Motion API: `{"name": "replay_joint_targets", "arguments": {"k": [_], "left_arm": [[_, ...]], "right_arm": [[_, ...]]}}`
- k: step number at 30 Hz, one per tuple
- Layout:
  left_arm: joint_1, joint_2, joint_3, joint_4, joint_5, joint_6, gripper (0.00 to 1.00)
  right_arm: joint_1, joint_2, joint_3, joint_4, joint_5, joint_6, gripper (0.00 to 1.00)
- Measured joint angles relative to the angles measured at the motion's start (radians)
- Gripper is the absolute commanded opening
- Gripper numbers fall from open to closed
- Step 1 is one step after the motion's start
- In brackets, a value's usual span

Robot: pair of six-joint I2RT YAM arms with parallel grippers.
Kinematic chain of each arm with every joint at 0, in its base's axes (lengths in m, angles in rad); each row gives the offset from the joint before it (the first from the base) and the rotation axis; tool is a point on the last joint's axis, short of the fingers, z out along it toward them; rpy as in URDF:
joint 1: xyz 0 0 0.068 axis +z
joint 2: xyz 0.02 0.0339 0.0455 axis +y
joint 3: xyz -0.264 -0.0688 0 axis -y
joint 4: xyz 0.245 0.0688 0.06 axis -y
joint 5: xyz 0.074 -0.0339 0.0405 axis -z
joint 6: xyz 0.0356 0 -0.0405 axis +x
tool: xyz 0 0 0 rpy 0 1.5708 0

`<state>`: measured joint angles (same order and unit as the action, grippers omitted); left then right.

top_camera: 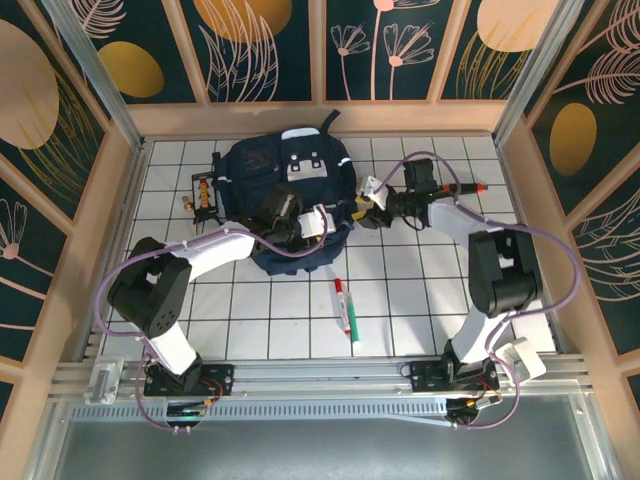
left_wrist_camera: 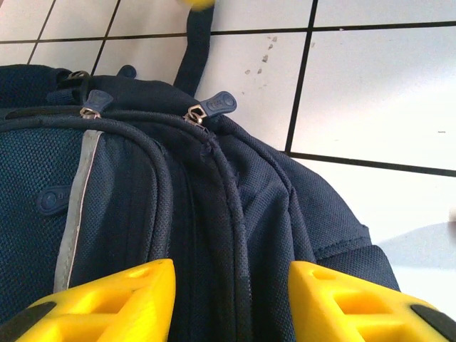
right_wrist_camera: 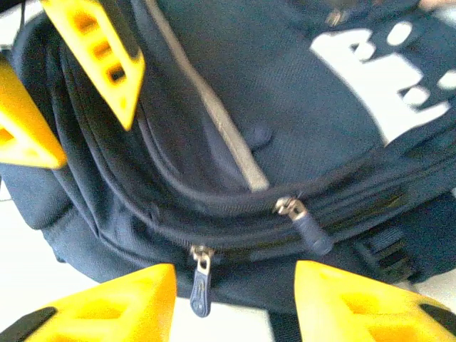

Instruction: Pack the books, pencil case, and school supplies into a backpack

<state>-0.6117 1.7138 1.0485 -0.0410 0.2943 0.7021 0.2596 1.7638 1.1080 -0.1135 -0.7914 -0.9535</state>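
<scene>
**A:** What is the biggest thing here?

**B:** The white tiled counter [top_camera: 420, 290] with its black grid lines. On its far middle lies the large dark navy fabric backpack [top_camera: 265, 165] with grey-white patches and a pale reflective strip.

**A:** And the arms?

**B:** Both reach in to the backpack's right side. The left end effector [left_wrist_camera: 231, 285] has its yellow fingers partly apart, astride a zipped ridge of the navy fabric. The fabric fills the gap, but I cannot tell whether the fingers are pinching it.

**A:** The other one?

**B:** The right end effector [right_wrist_camera: 235, 292] is parted about halfway and holds nothing. It sits low at the backpack's edge, close beside the left fingers.

**A:** Anything smaller?

**B:** Two slim marker pens [top_camera: 345, 308], one red and white, the other green, lie on the counter nearer the arm bases. They are apart from the backpack, the red cap towards it. Smallest is a small navy zip pull [right_wrist_camera: 201, 285] hanging loose in the gap of the right end effector, with neither finger touching it.
</scene>
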Motion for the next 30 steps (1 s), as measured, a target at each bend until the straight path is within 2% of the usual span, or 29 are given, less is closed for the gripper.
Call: {"name": "replay_joint_targets", "arguments": {"k": [6, 20, 23, 24, 26, 27, 30], "left_arm": [[0.0, -0.002, -0.03, 0.024, 0.004, 0.003, 0.46], [0.0, -0.02, -0.056, 0.05, 0.004, 0.003, 0.46], [0.001, -0.027, -0.06, 0.061, 0.003, 0.003, 0.46], [0.001, -0.031, -0.065, 0.068, 0.004, 0.003, 0.46], [0.001, -0.042, -0.08, 0.078, 0.004, -0.006, 0.46], [0.001, -0.047, -0.089, 0.084, 0.003, -0.015, 0.46], [0.003, -0.077, -0.11, 0.103, -0.013, -0.08, 0.48]], "right_arm": [[0.004, 0.127, -0.006, -0.032, 0.07, 0.003, 0.51], [0.059, 0.167, 0.071, -0.097, 0.09, -0.036, 0.42], [0.073, 0.187, 0.086, -0.108, 0.11, -0.049, 0.31], [0.077, 0.192, 0.088, -0.109, 0.118, -0.056, 0.25], [0.086, 0.201, 0.093, -0.111, 0.138, -0.065, 0.05], [0.089, 0.203, 0.096, -0.11, 0.145, -0.068, 0.0], [0.094, 0.203, 0.097, -0.115, 0.156, -0.058, 0.0]]}}
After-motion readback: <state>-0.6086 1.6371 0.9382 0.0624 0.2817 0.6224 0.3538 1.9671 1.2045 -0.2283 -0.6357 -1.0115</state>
